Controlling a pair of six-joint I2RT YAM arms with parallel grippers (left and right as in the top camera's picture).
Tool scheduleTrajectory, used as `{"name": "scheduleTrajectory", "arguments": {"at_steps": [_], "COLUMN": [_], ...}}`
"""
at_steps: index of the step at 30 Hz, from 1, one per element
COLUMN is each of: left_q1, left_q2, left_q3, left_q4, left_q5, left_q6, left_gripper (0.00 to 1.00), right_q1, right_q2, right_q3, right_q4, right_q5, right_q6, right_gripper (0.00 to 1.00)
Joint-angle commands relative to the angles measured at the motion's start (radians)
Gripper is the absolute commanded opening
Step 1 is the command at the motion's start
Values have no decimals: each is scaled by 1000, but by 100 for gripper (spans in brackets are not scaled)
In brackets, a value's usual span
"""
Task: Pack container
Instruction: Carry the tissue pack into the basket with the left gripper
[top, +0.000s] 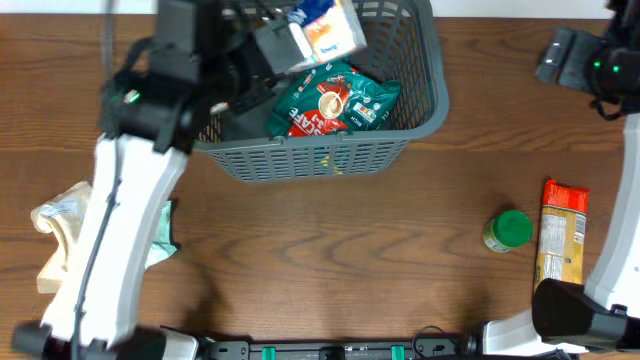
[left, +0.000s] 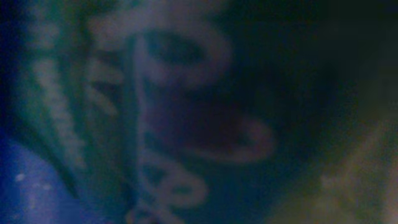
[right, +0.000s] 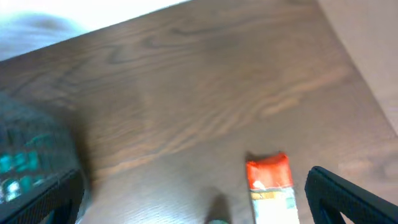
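Two arms | container (top: 330, 155) at far centre, back rim cropped | your left gripper (top: 268, 62) over its left rim, gripping a pack | right gripper (right: 193, 198) spread, empty, far right, well apart.

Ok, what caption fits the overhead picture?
Left arm over the container, green bag inside; jar and orange packet sit on the table.

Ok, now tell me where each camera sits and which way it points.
Overhead: above the table, looking straight down on the basket; left arm and right arm show.
Left wrist: pressed close to green packaging, all blur; none of the robot shows.
Right wrist: angled down at the table; two dark fingers show.
Shared: overhead and right wrist both see the orange packet.
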Motion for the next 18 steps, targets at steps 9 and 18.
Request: {"name": "scheduleTrajectory", "arguments": {"at_steps": [9,18], "left_q1": [4,4], "left_q2": [285,379], "left_q3": [15,14], "left_q4": [6,-39], "left_q5": [9,9], "left_q6": [62,54], "left_gripper": [25,54], "right_q1": [-84,-84], "right_q2": [-14,-14], "right_q3": [-2,-2], "right_q4": [-58,-70], "right_q5": [53,53], "right_q6": [67,67], "right_gripper": [99,99]}}
